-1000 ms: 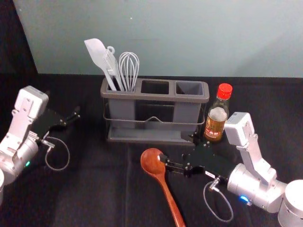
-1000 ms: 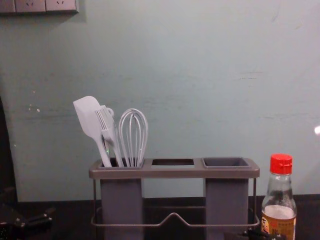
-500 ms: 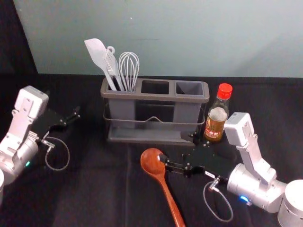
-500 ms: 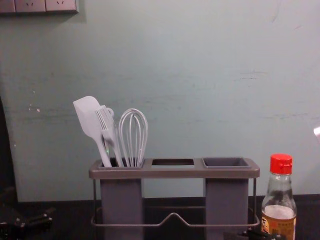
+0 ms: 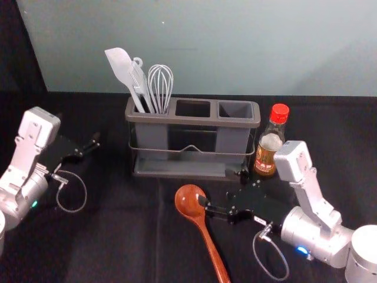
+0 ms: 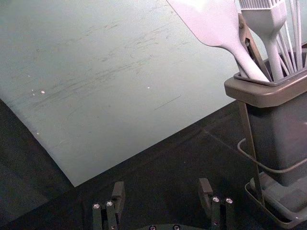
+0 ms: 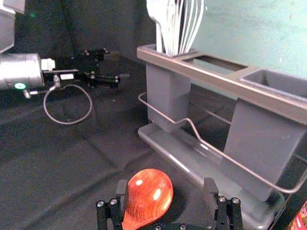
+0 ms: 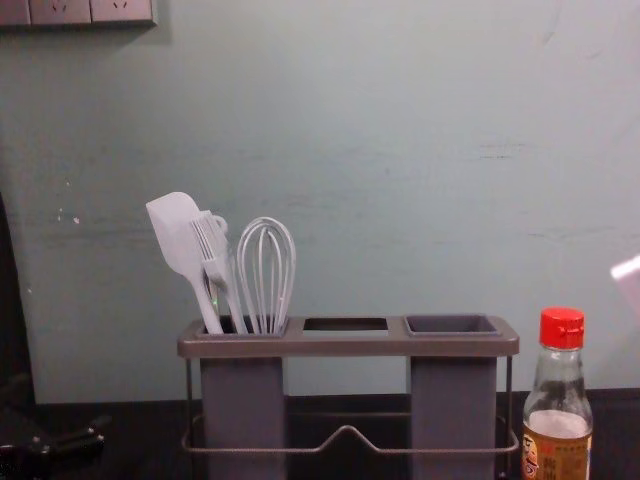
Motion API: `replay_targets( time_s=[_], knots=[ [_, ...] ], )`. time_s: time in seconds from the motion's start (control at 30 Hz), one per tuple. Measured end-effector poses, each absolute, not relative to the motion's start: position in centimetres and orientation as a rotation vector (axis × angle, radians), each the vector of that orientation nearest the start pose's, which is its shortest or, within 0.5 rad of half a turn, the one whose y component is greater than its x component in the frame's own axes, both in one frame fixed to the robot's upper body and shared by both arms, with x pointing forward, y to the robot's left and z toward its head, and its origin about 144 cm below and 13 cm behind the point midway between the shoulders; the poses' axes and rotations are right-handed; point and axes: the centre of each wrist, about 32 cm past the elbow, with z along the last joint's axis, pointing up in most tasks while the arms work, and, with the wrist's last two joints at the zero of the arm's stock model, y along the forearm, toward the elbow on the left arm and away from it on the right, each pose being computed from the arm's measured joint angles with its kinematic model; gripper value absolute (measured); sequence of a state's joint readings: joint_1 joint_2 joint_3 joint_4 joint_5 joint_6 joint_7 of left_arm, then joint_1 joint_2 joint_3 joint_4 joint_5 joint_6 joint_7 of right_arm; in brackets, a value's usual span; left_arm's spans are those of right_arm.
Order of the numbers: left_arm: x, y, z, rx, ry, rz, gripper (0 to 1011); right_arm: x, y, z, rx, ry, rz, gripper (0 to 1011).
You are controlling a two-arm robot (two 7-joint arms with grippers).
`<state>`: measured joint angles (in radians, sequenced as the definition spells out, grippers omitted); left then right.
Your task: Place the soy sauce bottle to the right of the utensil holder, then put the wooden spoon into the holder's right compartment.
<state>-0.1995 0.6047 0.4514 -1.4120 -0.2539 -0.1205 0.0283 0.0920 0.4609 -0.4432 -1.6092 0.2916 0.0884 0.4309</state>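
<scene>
Head view: nearest, the wooden spoon [image 5: 212, 249] lies on the dark-covered table [image 5: 126, 236], its handle toward the robot and its round bowl [image 5: 188, 201] toward the holder. The right gripper [image 7: 166, 188] is at the bowl's right side, jaws wide apart and gripping nothing; one fingertip overlaps the bowl's edge, though contact cannot be told. The step appears to be picking up the spoon. To do it well, the gripper should shift so the bowl or neck sits midway between its jaws, low to the cloth, then close evenly; an off-centre squeeze could make the smooth, rounded bowl roll or skid. A hold near the bowl would let the handle swing down for insertion. Off to the left, the left gripper [image 6: 162, 183] is parked, open and holding nothing. Farther back stands the grey utensil holder [image 5: 191, 120], with a spatula, brush and whisk in its left compartment; its right compartment [image 5: 235, 109] is empty, ready for the spoon. Just right of it, the soy sauce bottle [image 5: 270, 144] stands upright, apparently placed, so the lifting arm should steer clear of its red cap.
</scene>
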Motion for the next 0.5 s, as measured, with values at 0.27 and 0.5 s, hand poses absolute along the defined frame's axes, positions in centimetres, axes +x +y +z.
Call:
replay_targets(
  time_s=[0.27, 0.5],
  knots=[
    [48.9, 31.0, 114.0, 0.304, -0.285, 1.248, 1005, 44.0, -20.5, 116.8, -0.325, 0.046, -0.773, 1002],
    [48.9, 31.0, 114.0, 0.304, -0.285, 1.248, 1005, 43.4, -18.2, 118.8, -0.435, 0.122, -0.805, 1003]
  ],
)
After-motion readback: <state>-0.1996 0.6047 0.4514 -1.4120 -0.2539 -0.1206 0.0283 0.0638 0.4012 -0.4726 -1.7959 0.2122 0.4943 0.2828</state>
